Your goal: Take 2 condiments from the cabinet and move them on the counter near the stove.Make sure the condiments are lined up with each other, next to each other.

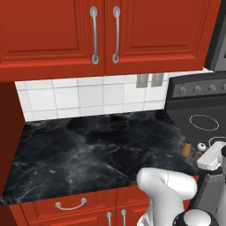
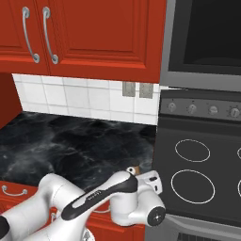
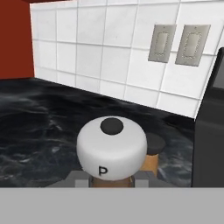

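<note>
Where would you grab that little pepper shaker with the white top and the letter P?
Probably by the brown wooden body of the pepper shaker, under its wide white cap, coming level from the counter's front edge; it stands upright, and the other shaker sits close behind it.

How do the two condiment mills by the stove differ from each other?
The pepper mill has a pale domed top marked "P" with a black button; the other mill has a dark flat cap. The pepper mill sits nearest the hand camera, the dark-capped one partly hidden behind it. Both have brown wooden bodies and stand upright on the counter.
</note>
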